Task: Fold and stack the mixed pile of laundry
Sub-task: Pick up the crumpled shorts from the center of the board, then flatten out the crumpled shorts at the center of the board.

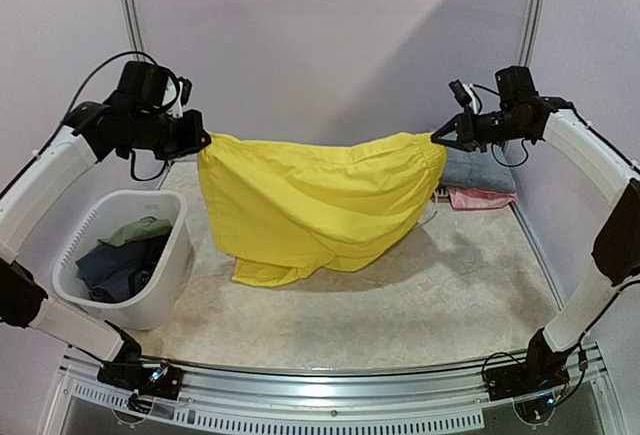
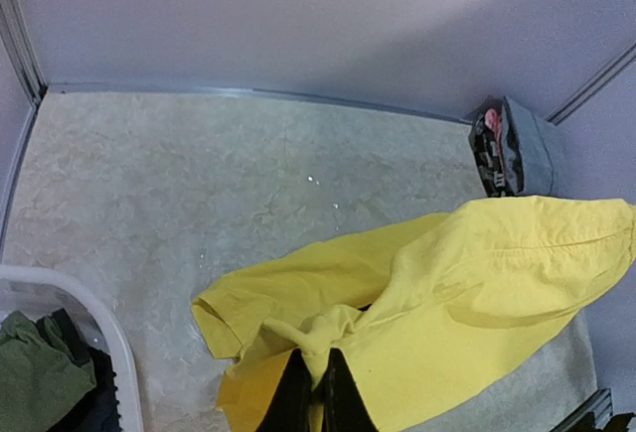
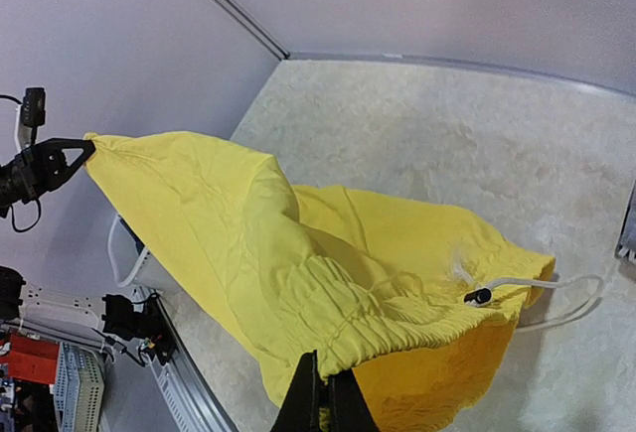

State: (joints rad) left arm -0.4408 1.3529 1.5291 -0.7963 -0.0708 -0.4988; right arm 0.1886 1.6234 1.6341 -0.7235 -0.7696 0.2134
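Note:
The yellow shorts (image 1: 310,200) hang stretched in the air between both grippers, their lower legs touching the table. My left gripper (image 1: 203,141) is shut on one corner of the shorts (image 2: 417,323), its fingers (image 2: 293,397) pinching a bunch of cloth. My right gripper (image 1: 438,138) is shut on the elastic waistband (image 3: 378,323), with a white drawstring (image 3: 542,288) dangling. More of the pile, dark blue and olive-green pieces (image 1: 125,255), lies in the white tub (image 1: 160,290) at the left. A folded grey piece on a pink one (image 1: 480,183) lies at the back right.
The table is covered with a pale mottled cloth (image 1: 420,285). Walls enclose the back and sides. A metal rail (image 1: 330,390) runs along the near edge with both arm bases.

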